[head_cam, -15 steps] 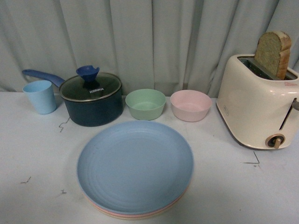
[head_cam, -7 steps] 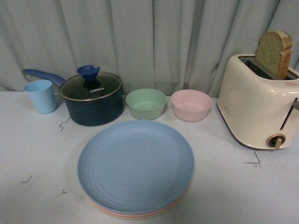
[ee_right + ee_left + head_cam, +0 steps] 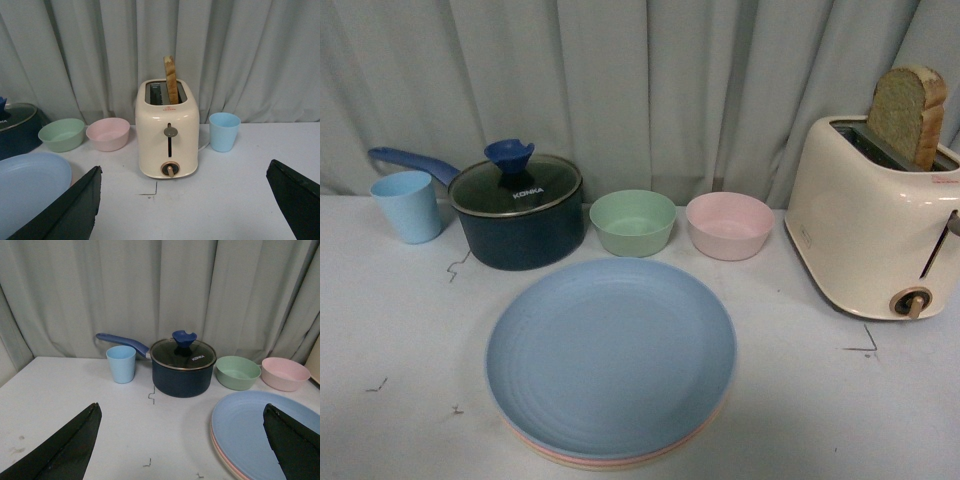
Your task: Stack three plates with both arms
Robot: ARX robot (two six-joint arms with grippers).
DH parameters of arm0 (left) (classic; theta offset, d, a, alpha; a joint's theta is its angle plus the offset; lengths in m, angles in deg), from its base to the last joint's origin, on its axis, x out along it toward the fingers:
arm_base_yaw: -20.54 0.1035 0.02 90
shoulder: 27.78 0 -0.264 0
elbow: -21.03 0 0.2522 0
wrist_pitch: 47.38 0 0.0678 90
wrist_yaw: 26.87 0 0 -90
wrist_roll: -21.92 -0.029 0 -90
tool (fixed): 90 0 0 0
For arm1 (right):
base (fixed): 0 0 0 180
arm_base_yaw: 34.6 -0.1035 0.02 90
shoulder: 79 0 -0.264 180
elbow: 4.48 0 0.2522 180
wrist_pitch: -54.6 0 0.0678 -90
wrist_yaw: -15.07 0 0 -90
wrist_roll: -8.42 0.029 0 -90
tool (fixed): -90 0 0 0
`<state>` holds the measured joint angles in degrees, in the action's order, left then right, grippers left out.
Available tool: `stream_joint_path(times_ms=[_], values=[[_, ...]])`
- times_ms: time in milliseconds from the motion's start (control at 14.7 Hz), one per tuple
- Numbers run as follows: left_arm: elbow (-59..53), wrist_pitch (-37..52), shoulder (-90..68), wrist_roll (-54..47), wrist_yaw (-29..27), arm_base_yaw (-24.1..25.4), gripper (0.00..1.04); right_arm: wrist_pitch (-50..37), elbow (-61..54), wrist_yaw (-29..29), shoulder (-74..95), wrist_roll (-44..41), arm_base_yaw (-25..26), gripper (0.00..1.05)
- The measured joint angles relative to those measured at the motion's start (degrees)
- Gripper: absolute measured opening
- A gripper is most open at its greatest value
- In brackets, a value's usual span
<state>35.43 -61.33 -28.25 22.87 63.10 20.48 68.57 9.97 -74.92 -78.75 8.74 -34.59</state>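
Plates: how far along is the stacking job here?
It looks finished. The light blue plate lies on top, with the pink plate's rim and the cream plate's rim showing beneath it, in front of the green bowl. Nothing is in hand: the left hand and right hand are both open, holding nothing. No stacking remains.

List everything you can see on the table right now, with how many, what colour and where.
plates: three, light blue on top of pink and cream, stacked at the front centre
saucepan: one, dark blue with glass lid, back left
cups: two, light blue, one left of the saucepan, one beyond the toaster
bowls: two, green and pink, behind the plates
toaster: one, cream, right, a bread slice standing in it
left gripper and right gripper: fingers black, spread apart, empty
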Motion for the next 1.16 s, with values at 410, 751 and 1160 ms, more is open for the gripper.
stream_joint_path(times_ms=[410,751,1160], values=[[0.0,-0.02,0.0,0.0,0.02,0.0,0.98,0.0,0.0,0.0,0.0,0.0,0.0,0.98],[0.0,-0.02,0.0,0.0,0.0,0.0,0.98,0.0,0.0,0.0,0.0,0.0,0.0,0.98],[0.0,0.0,0.0,0.0,0.02,0.0,0.98,0.0,0.0,0.0,0.0,0.0,0.0,0.98]])
